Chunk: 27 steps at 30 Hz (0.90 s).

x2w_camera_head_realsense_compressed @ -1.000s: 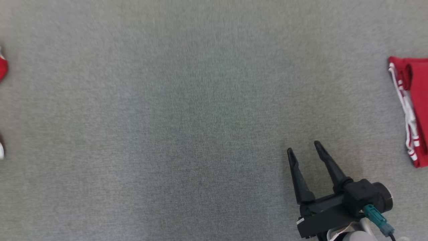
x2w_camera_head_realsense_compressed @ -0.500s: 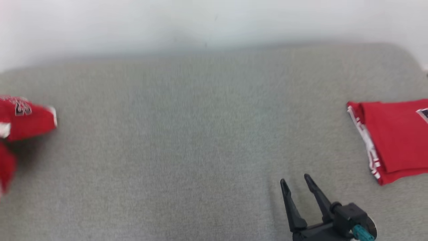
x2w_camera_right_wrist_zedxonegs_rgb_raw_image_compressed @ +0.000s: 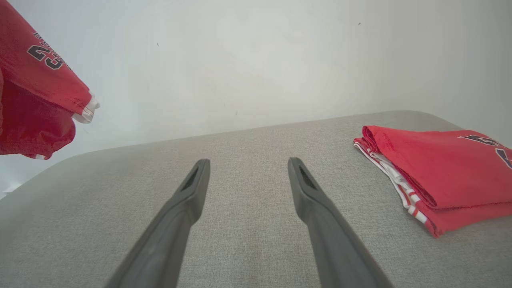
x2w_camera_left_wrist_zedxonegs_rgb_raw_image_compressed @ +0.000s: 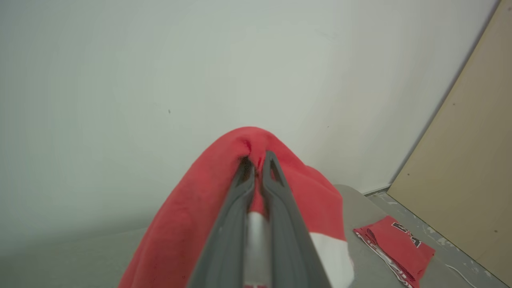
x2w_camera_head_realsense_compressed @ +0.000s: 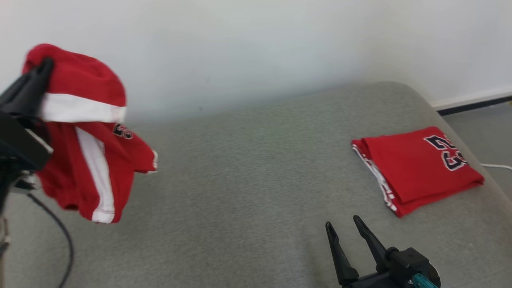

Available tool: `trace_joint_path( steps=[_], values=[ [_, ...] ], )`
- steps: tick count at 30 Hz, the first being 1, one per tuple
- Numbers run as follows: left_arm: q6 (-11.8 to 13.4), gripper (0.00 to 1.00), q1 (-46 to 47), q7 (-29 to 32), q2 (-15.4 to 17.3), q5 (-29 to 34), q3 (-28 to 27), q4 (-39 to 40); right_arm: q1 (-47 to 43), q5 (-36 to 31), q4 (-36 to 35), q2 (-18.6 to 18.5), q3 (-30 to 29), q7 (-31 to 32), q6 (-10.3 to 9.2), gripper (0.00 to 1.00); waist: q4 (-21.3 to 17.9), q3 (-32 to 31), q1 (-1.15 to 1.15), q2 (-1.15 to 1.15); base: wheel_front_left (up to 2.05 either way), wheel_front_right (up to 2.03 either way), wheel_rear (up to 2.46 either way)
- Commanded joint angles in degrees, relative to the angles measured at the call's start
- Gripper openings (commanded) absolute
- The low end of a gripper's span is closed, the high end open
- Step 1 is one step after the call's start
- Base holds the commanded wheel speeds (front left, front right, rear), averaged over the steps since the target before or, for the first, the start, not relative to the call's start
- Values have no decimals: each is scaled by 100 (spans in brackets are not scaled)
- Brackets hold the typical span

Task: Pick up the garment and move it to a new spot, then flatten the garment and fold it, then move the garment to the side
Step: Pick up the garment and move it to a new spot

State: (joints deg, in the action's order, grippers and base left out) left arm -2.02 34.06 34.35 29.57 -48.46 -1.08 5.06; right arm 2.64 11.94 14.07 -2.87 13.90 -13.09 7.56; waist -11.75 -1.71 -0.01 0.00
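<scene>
Red garment (x2w_camera_head_realsense_compressed: 76, 76) pinched tight in the left tool (x2w_camera_left_wrist_zedxonegs_rgb_raw_image_compressed: 259, 160); right tool (x2w_camera_head_realsense_compressed: 342, 221) spread wide, empty, over the grey cushion (x2w_camera_head_realsense_compressed: 240, 180).

Hanging garment (x2w_camera_right_wrist_zedxonegs_rgb_raw_image_compressed: 40, 76): you are looking at a dark, white-edged "23" printed on its red cloth (the right wrist view is giving it clearest).
Small lettering above that number: it is blurring out, so you are getting no reading.
Folded garment (x2w_camera_head_realsense_compressed: 416, 168): it is showing a dark "23" too, lying sideways.
</scene>
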Motion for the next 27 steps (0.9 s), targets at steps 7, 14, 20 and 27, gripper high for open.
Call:
trace_joint_path(
  steps=[7, 14, 20, 27],
  values=[
    [31, 0, -147, -54, -566, -240, 368, 240, 109, -41, -45, -2, 20, 40, -19, 100, -1027, 2, 1, 0, 0, 0, 0],
    [15, 0, -648, -210, -913, -221, 669, 38, 193, 44, -57, -2, 63, 6, -19, 100, -1420, 235, 1, 0, 0, 0, 0],
    [-9, 0, -1498, -891, -1217, 201, 931, -706, 219, 116, -40, -3, 165, -55, -19, 100, -1565, 439, 1, 0, 0, 0, 0],
    [134, 100, -1976, -2374, -1753, 922, 1180, -1978, 204, 40, -20, -2, 112, -54, -19, 100, -1401, 489, 1, 0, 0, 0, 0]
  ],
)
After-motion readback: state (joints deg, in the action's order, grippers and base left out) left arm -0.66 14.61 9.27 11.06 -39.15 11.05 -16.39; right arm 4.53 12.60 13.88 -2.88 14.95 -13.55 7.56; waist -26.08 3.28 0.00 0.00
